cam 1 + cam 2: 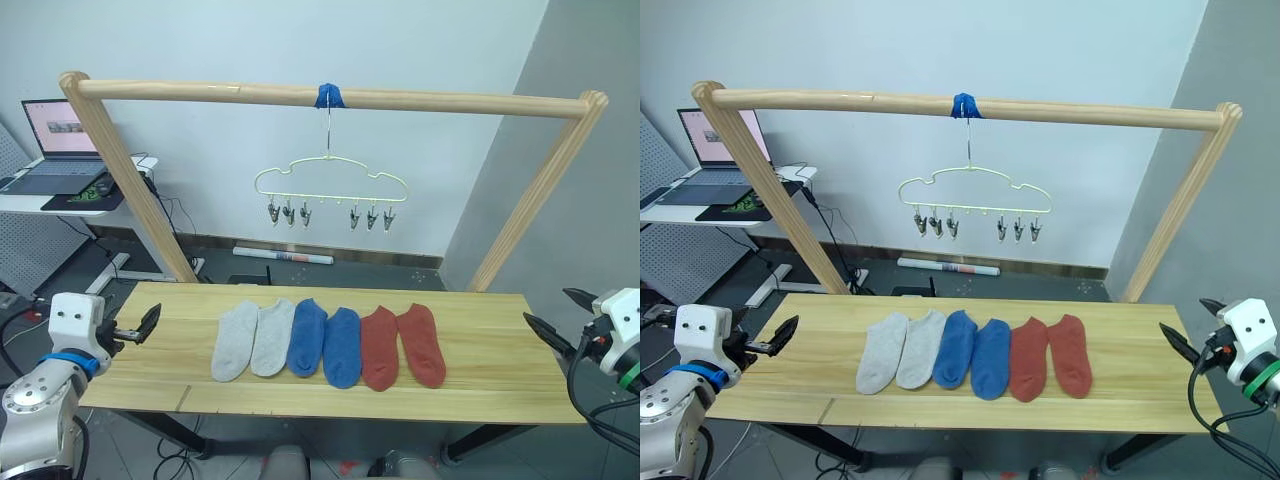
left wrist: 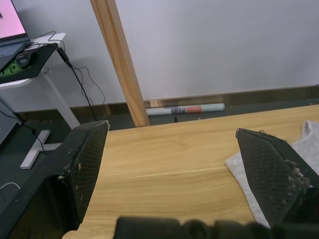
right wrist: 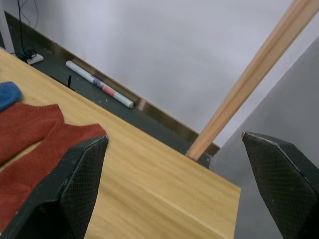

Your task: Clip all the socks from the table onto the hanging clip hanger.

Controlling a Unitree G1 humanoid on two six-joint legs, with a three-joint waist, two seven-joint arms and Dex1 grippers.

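Six socks [image 1: 328,343] lie side by side mid-table [image 1: 480,385], nothing yet on the clip hanger [image 1: 330,180] above; our left gripper [image 1: 140,327] and right gripper [image 1: 560,322] wait at opposite table ends, fingers spread, empty, presumably ready to begin.
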